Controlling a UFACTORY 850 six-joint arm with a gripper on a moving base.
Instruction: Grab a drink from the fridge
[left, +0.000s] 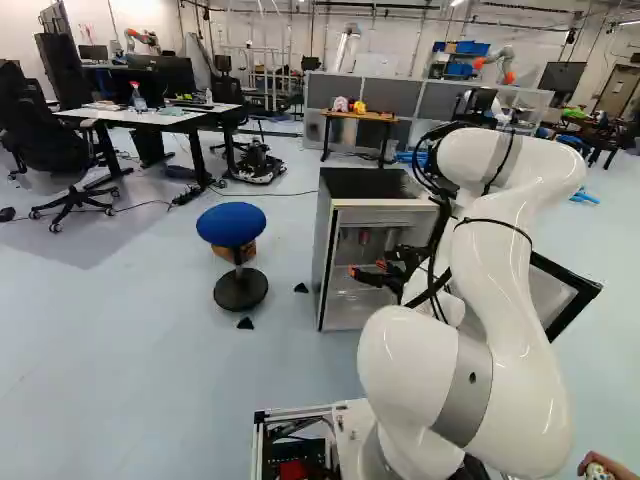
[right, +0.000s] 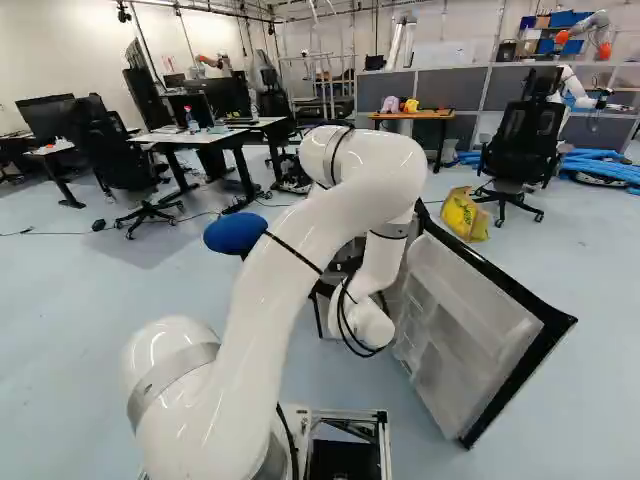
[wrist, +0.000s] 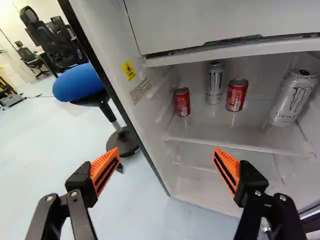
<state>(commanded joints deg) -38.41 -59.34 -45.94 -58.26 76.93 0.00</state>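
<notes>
The gripper (left: 367, 268) is at the fridge's front in the left base view. The wrist view shows the gripper (wrist: 166, 162) open, nothing between its orange pads, one finger over the floor beyond the fridge's side wall, the other before the interior. The fridge (left: 385, 206) stands open. Ahead of the gripper, on one shelf (wrist: 240, 140), are a small red can (wrist: 182, 102), a slim tall grey can (wrist: 214, 82), another red can (wrist: 237, 95) and, farthest across, a large white can (wrist: 294, 97). No can touches the fingers.
The fridge door (right: 470, 330) swings out beside the arm in the right base view. A blue stool (left: 231, 224) stands beside the fridge, with small black floor pieces (left: 245, 323) nearby. At the left base view's lower right corner, a person's hand holds something small.
</notes>
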